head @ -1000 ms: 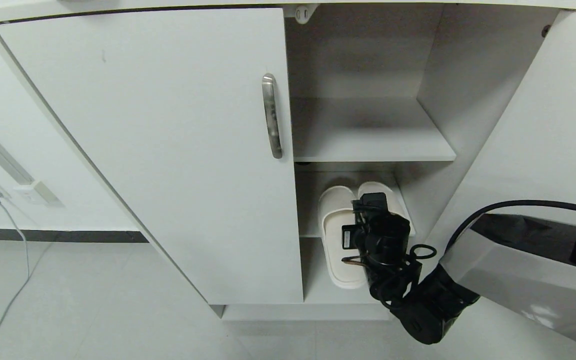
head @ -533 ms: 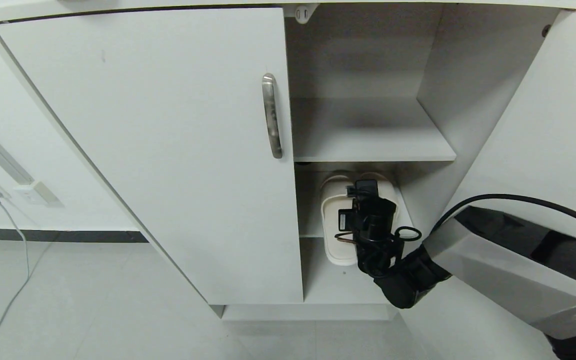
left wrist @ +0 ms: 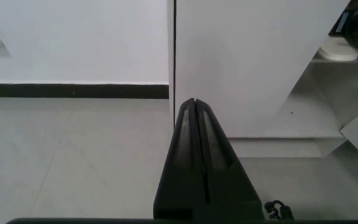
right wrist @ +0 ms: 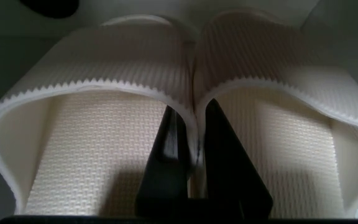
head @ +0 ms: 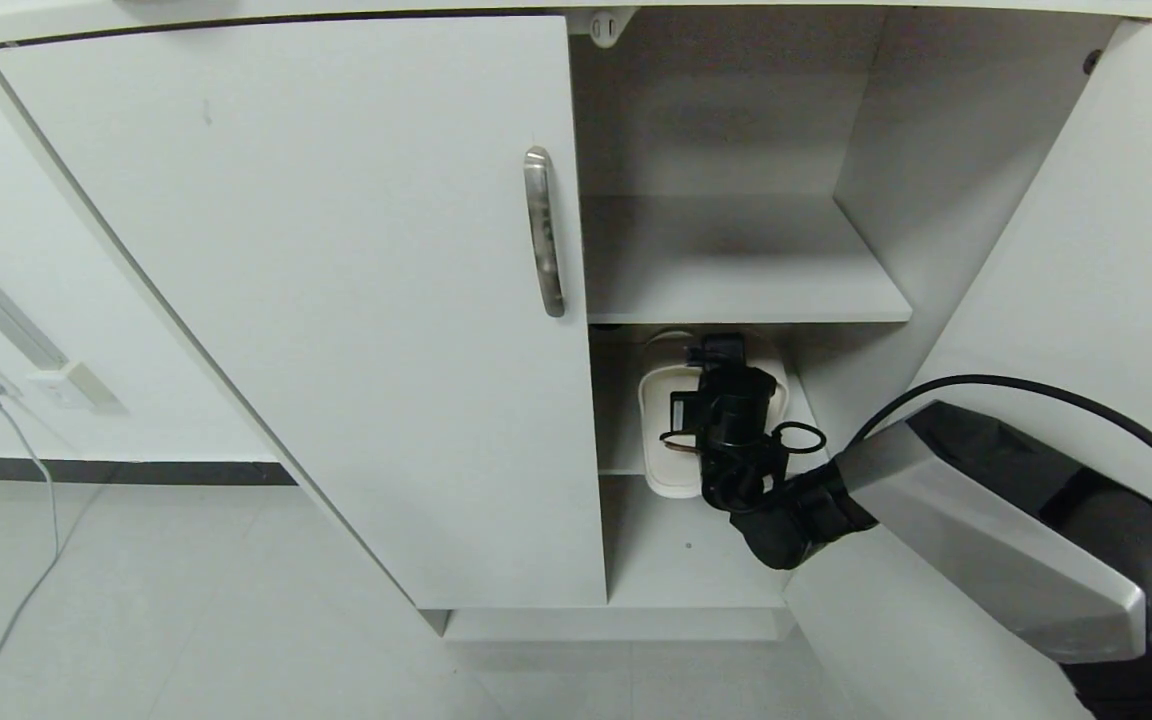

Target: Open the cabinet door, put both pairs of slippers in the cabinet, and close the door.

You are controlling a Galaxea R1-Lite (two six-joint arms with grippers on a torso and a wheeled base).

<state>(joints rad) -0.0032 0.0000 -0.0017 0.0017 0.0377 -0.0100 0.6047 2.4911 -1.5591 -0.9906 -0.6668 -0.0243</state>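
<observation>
Fingers [left wrist: 185,149] of the left gripper [left wrist: 194,101] are pressed flat together with nothing between them. It hangs low over the grey floor [left wrist: 73,155], facing the shut left door [left wrist: 253,62] of the cabinet [head: 936,150]. The right arm [head: 986,520] is stretched out long from the lower right into the open half of the cabinet, beside the open right door [head: 1086,230]. The right gripper [right wrist: 194,109] has one finger inside each slipper and squeezes the two inner sides together. The pair of cream slippers [head: 661,450] sits side by side on the lower shelf [head: 618,420]. Their long way runs front to back, with heels at the shelf's front edge and toes toward the back wall. From above, the black wrist covers most of the right slipper. The toes sit in the dark under the upper shelf [head: 736,260] and are hard to make out.
</observation>
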